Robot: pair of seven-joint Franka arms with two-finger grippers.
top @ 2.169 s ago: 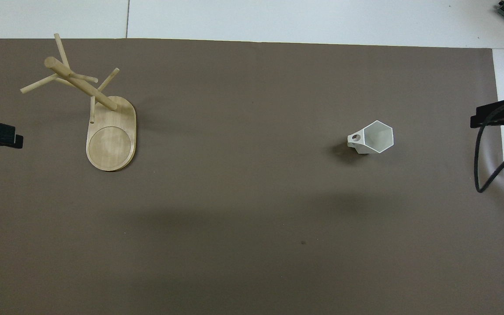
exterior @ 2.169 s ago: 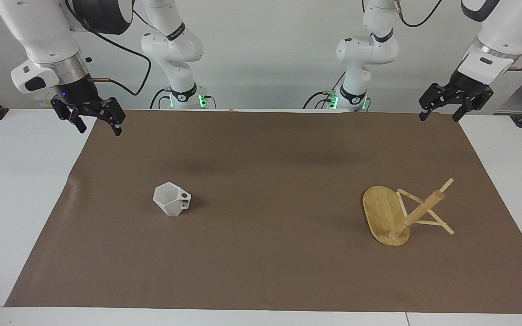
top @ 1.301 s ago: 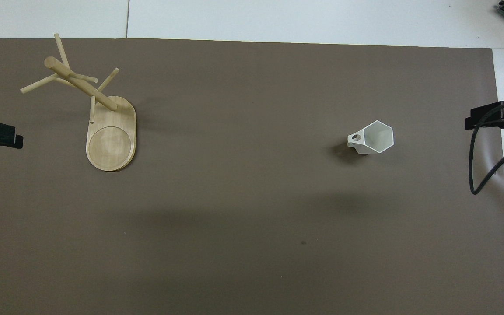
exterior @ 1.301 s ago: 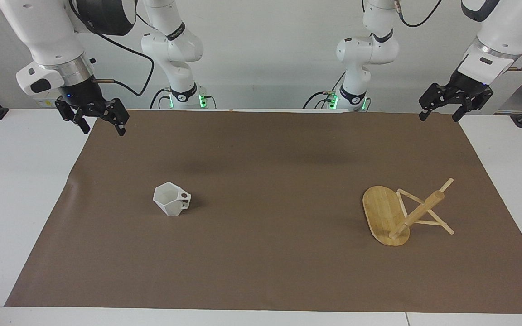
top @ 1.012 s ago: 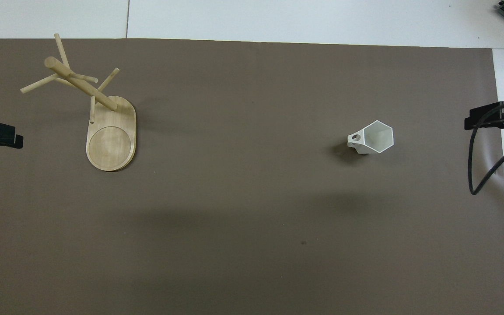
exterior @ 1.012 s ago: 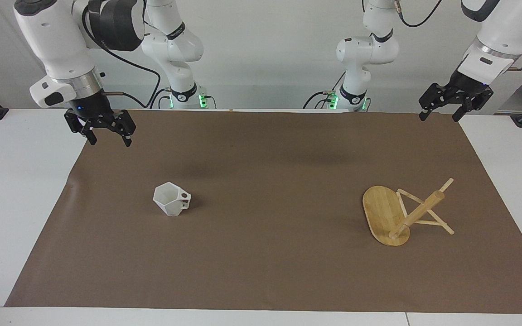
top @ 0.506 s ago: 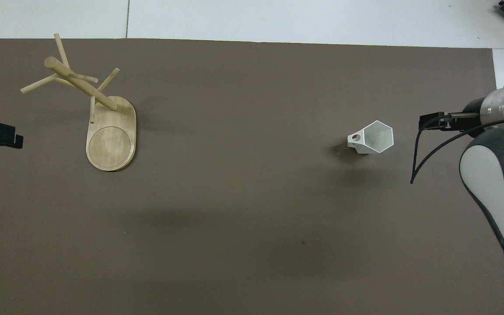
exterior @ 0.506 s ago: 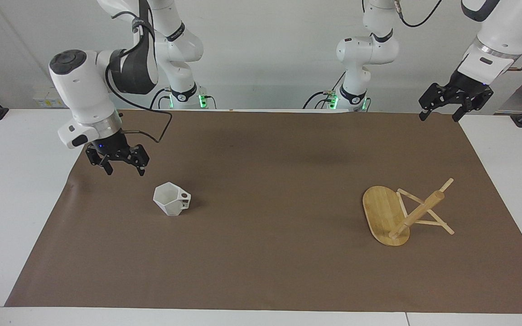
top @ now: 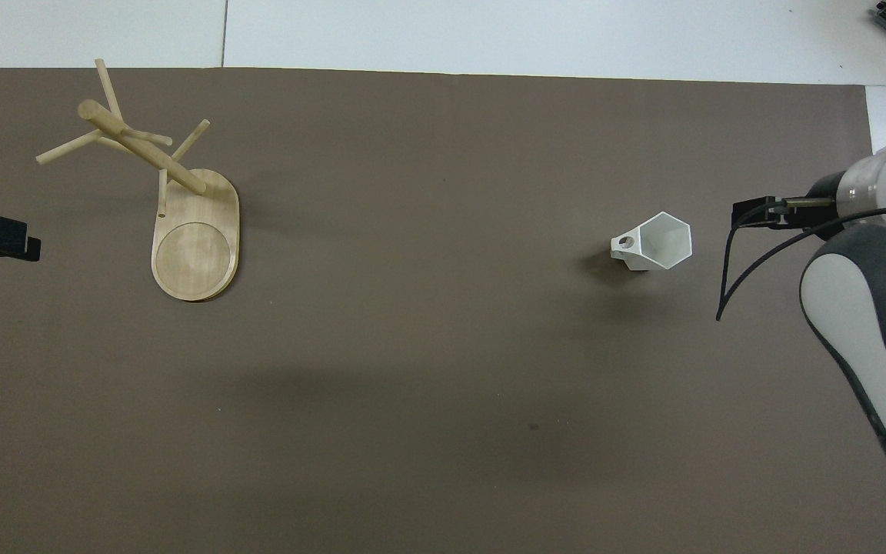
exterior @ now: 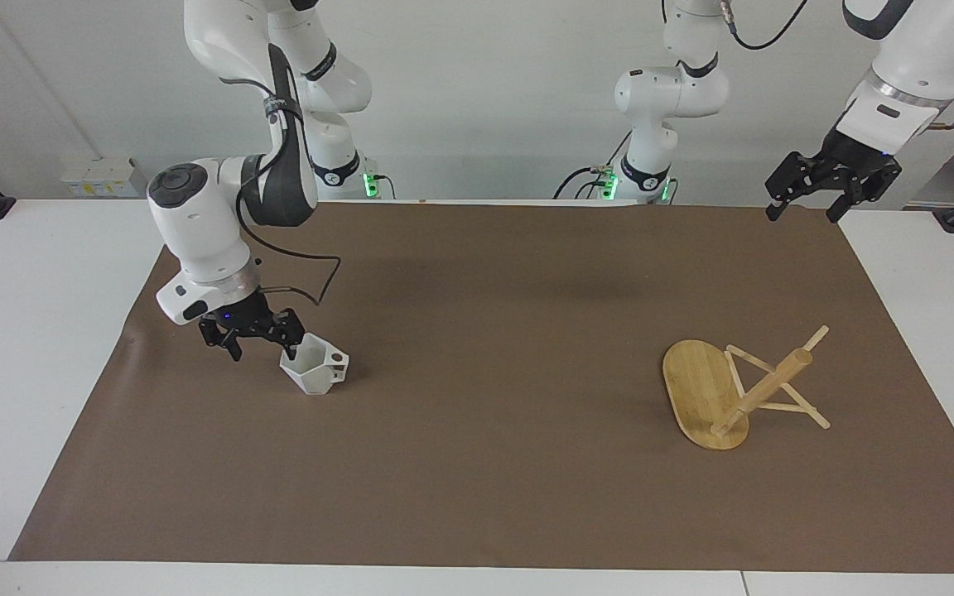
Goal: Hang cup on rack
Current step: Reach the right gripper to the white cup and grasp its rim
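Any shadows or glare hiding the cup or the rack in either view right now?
Facing view: even light, no glare; the cup and rack show plainly, the open right gripper close beside the cup. Overhead view: soft shadow bands on the brown mat, a small shadow beside the cup, nothing hidden; the right gripper itself is in sight to the right of the cup.

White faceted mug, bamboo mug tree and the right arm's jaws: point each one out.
White faceted mug (exterior: 312, 369): facing view, its angular side wall.
Bamboo mug tree (exterior: 696, 385): facing view, its oval base.
Right gripper (exterior: 260, 349): facing view, between its fingertips.
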